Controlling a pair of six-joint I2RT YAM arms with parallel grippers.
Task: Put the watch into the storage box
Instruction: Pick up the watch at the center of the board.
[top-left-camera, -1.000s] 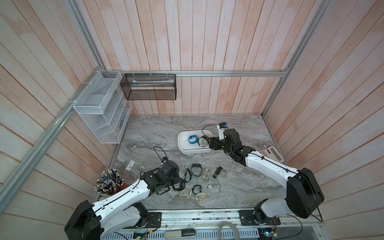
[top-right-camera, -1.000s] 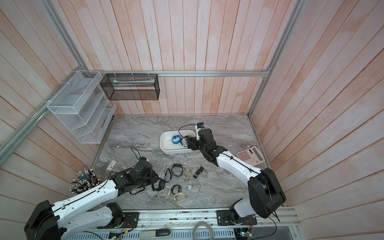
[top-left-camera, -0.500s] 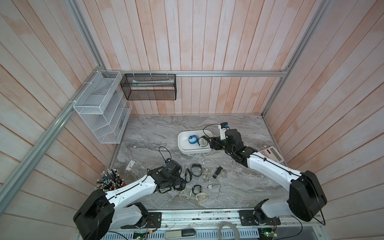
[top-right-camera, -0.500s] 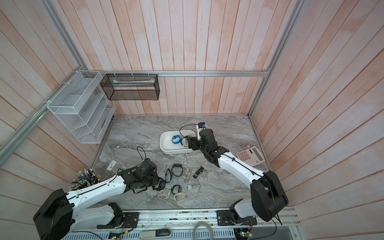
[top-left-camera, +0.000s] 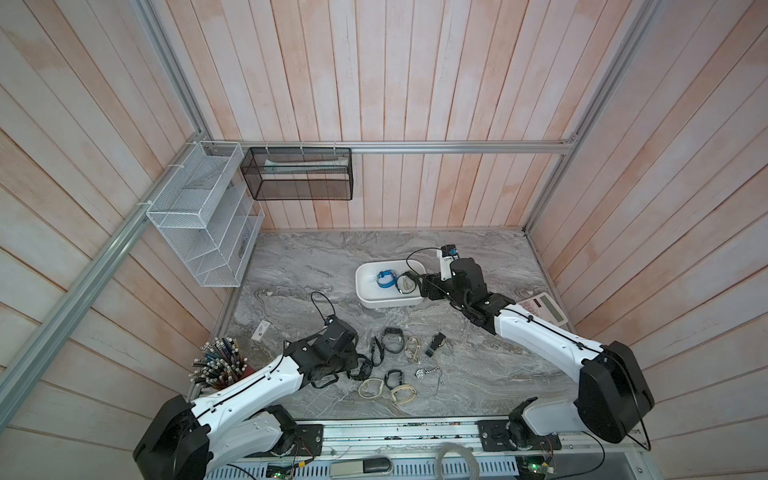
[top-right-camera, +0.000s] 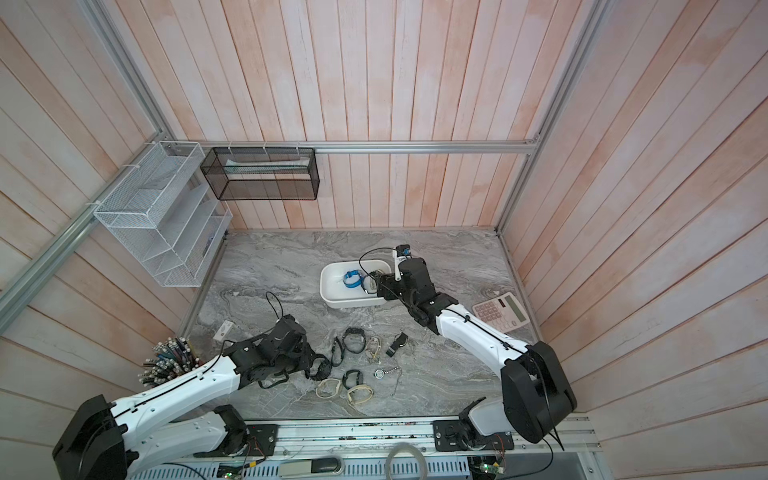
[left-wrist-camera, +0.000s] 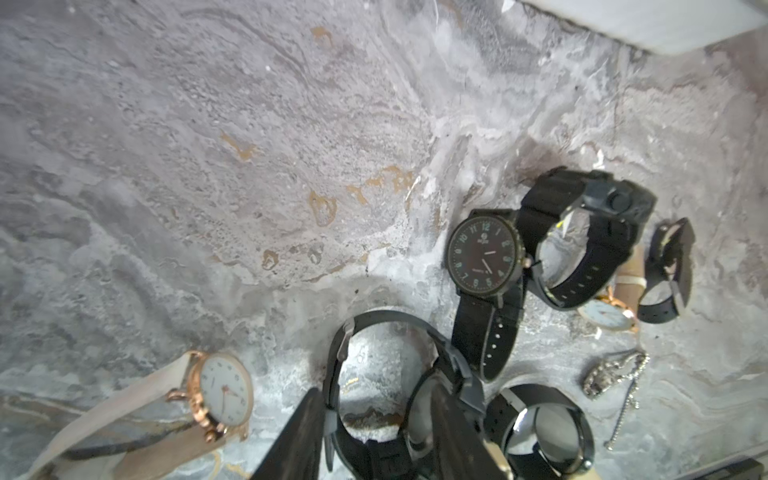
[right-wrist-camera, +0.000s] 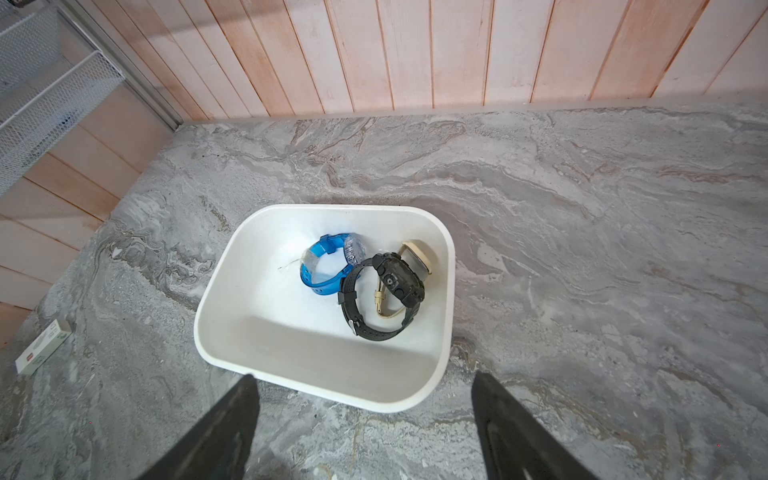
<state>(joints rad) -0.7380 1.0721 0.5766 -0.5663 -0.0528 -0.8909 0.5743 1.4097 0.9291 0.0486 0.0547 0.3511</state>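
The white storage box stands at mid-table and holds a blue watch, a black watch and a beige one. My right gripper hangs open at the box's near rim with nothing between its fingers. My left gripper is down on the loose watch cluster. Its fingers stand partly apart on either side of a black watch lying on the table. One finger touches the strap, and whether they clamp it does not show.
Around the left gripper lie a round-faced black watch, a chunky black watch, a rose-gold watch with a beige strap and a chain piece. A calculator, pen cup, white wire rack and black mesh basket line the edges.
My left arm has shifted slightly over the watch cluster, with its elbow swinging. The right arm has stayed by the box.
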